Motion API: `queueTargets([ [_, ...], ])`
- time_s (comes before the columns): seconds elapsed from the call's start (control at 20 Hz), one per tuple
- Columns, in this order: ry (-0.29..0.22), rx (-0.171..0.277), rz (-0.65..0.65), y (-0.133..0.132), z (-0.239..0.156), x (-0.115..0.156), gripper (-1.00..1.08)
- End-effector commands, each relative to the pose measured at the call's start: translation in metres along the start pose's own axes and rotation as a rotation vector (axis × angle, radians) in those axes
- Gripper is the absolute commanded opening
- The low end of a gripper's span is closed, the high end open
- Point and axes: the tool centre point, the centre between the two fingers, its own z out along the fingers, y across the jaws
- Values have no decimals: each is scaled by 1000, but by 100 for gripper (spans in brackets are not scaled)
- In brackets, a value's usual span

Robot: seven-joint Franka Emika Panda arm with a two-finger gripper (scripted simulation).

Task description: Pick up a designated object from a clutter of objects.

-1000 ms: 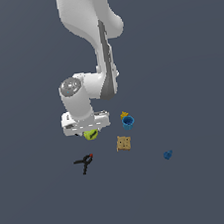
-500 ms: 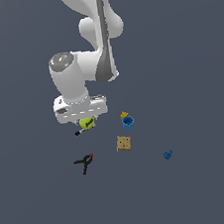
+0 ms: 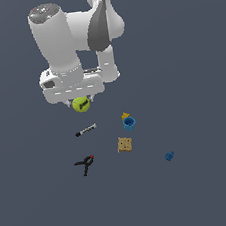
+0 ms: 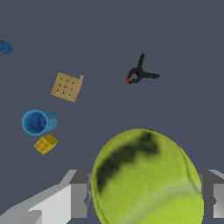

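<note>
The yellow-green ball with a dark mark is held between my gripper's fingers, lifted well above the floor. In the wrist view the ball fills the foreground between the two grey fingers. The rest of the clutter lies below on the floor: black marker, black-red clamp, blue cup, yellow bit, tan square block and small blue piece. The marker is hidden behind the ball in the wrist view.
In the wrist view the clamp, tan block, blue cup, yellow bit and small blue piece lie spread on the dark grey floor.
The arm has risen with the ball in its grip, from just above the floor to well above it. The marker now shows where the ball lay. The other items have not moved.
</note>
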Motion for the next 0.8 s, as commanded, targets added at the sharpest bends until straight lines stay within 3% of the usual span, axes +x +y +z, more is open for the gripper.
queueTargets([
  [0.0, 1, 0, 0, 0, -26, -6, -100],
  [0.75, 0, 0, -1, -1, -146, -27, -100],
])
